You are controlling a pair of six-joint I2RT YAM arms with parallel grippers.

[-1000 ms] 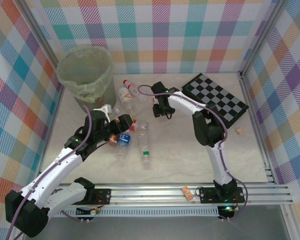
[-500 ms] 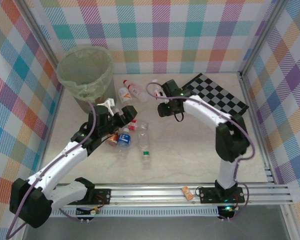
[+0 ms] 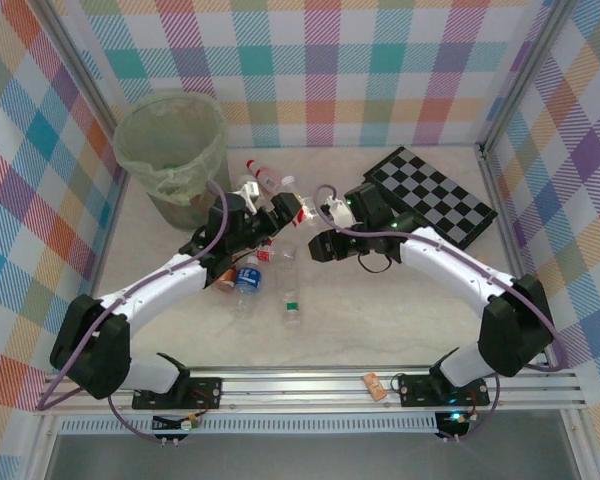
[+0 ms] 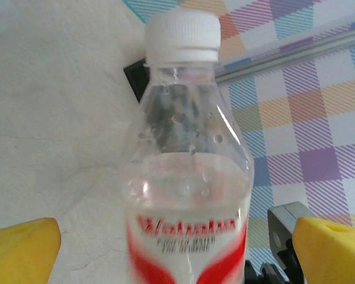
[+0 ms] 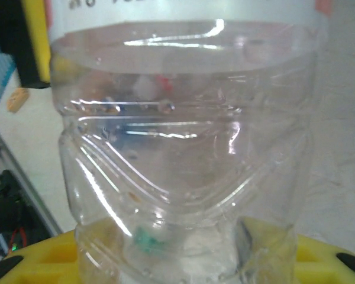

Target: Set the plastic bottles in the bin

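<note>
Looking first at the plastic bottles, the one that matters most is the red-labelled bottle [image 4: 189, 177] with a white cap. It sits between the yellow fingers [image 4: 21, 248] of the left pincer [image 3: 285, 212], which is spread as wide as it goes and grips nothing yet. Just to the right, the right pincer [image 3: 318, 245] is clamped tight on the same bottle's lower end, whose thin ribbed wall bulges above the yellow pad.

More bottles lie loose on the worktop [image 3: 380, 320]: a blue-labelled one [image 3: 246, 282] nearer the arms and a green-capped one [image 3: 293, 306] beside it. The bin [image 3: 165, 97] stands in the far left corner, well apart from both pincers.

As I see it, the left pincer should close over the label band, where the body is widest, and squeeze only gently, since such plastic likely buckles and slips. The arms are close together, so one should probably lift and swing away before the other moves. Each bottle wants letting go squarely over the bin's mouth, clear of the liner's edge.
</note>
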